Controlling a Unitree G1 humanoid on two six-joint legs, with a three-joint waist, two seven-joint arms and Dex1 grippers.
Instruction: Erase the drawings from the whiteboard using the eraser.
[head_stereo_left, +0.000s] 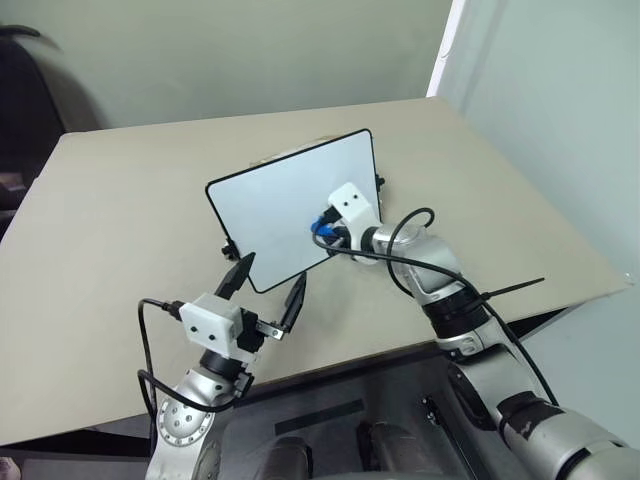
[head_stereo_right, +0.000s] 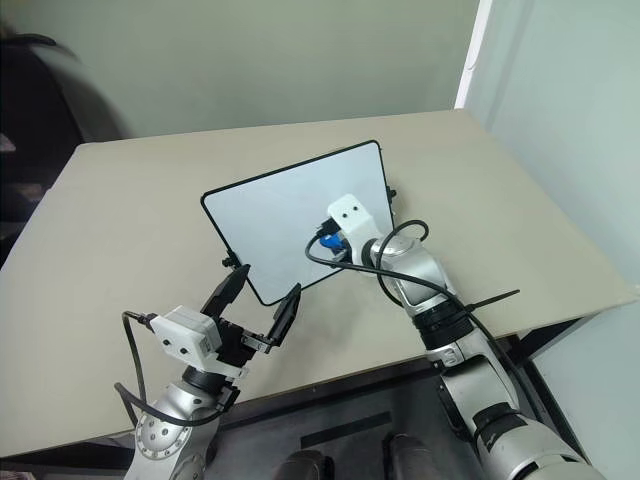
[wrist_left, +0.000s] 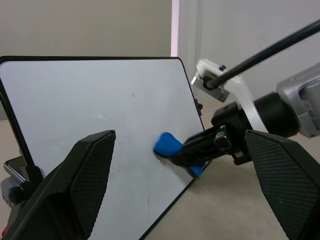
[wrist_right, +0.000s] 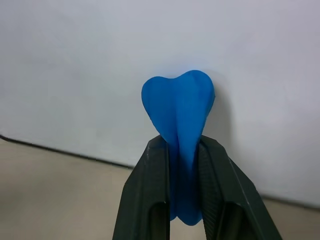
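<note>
Whiteboard (head_stereo_left: 290, 205) mid-wipe — right tool (wrist_right: 181, 150) clamps the blue eraser (wrist_right: 180, 107) against it, left tool (head_stereo_left: 266, 290) open; next, probably sweep any leftover marks.

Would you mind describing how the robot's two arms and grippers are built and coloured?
Both arms are silver-grey metal with black joint rings. Each gripper, left and right, has a white boxy housing and two black wedge-shaped fingers with a textured inner face. Thin black cables loop along each forearm to the housings, and a black strap tail sticks out from the right forearm.

Blue eraser (wrist_right: 178, 115) against tilted whiteboard (head_stereo_left: 280, 200)
</note>
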